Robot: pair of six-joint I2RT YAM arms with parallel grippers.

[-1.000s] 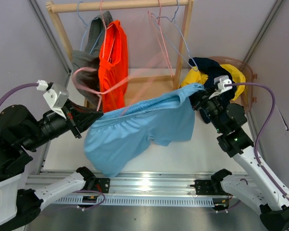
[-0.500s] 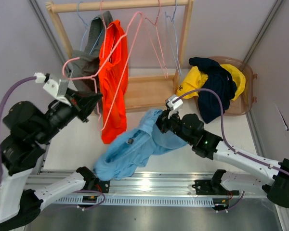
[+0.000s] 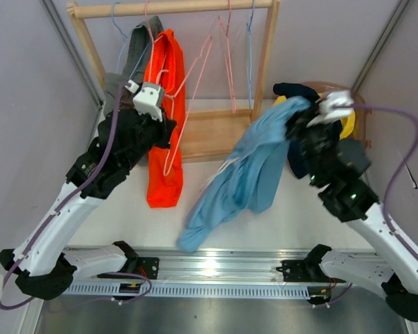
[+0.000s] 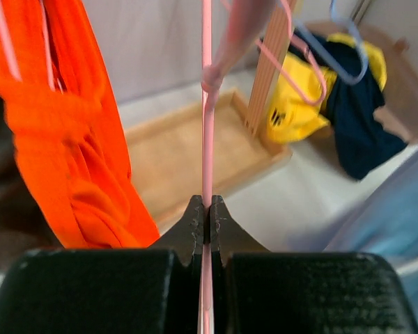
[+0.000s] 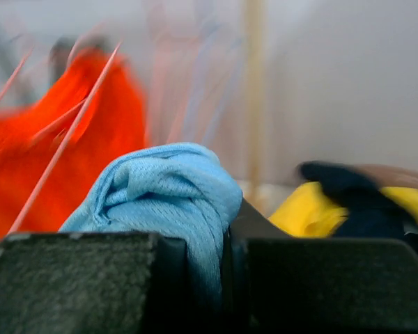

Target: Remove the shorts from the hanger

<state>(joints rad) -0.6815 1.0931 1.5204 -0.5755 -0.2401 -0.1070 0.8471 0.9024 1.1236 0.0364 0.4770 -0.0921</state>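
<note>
The light blue shorts hang in a long drape from my right gripper, which is shut on a bunched corner just left of the basket. They are free of the pink hanger. My left gripper is shut on that hanger's thin wire, holding it beside the orange shorts, which hang from the rack. Grey shorts hang behind the orange pair. The yellow shorts and the dark navy shorts lie in the basket.
A wooden rack with a top rod and a base tray stands at the back. Bare pink and blue hangers hang on its right side. The brown basket sits at the right, by the grey wall.
My right gripper has swung up and right from the table's middle toward the basket, carrying the light blue shorts. My left arm has carried the pink hanger right, up to the rack.
</note>
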